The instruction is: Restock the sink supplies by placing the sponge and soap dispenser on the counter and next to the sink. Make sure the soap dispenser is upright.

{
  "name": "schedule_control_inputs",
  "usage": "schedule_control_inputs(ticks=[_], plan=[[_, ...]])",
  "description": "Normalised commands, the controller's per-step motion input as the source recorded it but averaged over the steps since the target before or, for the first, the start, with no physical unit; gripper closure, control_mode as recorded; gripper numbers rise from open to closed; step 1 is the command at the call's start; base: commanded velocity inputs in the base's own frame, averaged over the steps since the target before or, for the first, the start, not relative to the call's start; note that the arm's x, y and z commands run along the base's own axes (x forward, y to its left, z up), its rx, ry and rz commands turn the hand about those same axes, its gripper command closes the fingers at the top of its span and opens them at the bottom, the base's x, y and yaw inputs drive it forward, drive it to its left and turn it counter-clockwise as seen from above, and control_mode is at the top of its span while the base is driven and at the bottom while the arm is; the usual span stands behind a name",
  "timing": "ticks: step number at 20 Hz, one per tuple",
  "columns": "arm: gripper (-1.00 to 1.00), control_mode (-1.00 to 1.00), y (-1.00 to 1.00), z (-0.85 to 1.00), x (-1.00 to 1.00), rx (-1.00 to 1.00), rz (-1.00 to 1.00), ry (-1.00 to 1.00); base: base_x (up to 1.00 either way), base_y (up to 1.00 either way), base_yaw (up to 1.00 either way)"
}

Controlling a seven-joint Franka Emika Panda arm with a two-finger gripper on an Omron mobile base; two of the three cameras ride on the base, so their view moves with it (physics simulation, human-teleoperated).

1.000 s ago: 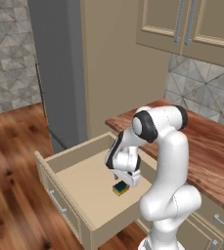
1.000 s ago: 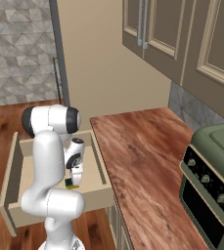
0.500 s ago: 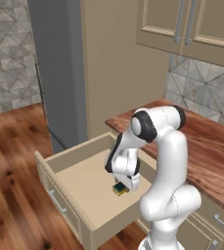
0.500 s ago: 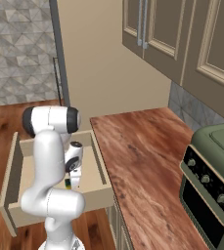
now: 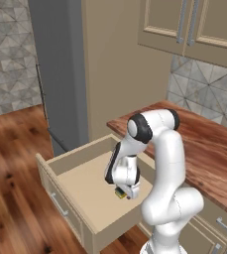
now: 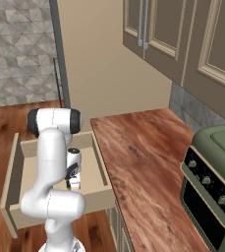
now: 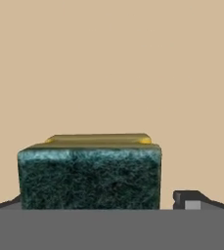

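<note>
Beige drawer (image 5: 80, 188) stands pulled out below the counter (image 6: 143, 162); inside lies the sponge (image 7: 89, 176), the gripper (image 5: 126, 192) spread wide just over it, holding nothing. Picking up is underway; next, close squarely on it.

A drawer (image 5: 80, 191) stands pulled out from the cabinets, left of the counter (image 5: 204, 149). The sponge (image 5: 120, 193) lies on the drawer floor near its right wall, with the gripper (image 5: 126, 194) directly over it. An oven (image 6: 217, 184) sits at the counter's right end.
</note>
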Motion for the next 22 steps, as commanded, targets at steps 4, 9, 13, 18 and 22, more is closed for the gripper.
schedule_control_inputs(ticks=[4,9,13,18,22], plan=[[-1.00,-1.00,0.00,-0.21,0.00,-0.02,-0.01,-0.01,0.00,0.00,0.00],[1.00,-1.00,0.00,-0.29,0.00,-0.02,-0.01,0.00,0.00,0.00,0.00],[1.00,-1.00,0.00,-0.23,0.00,-0.01,-0.02,0.00,0.00,0.00,0.00],[1.00,-1.00,0.00,-0.01,0.00,0.00,0.00,-0.05,0.00,0.00,0.00],[1.00,-1.00,0.01,0.38,-0.06,0.00,-0.01,-0.10,0.00,0.00,0.00]])
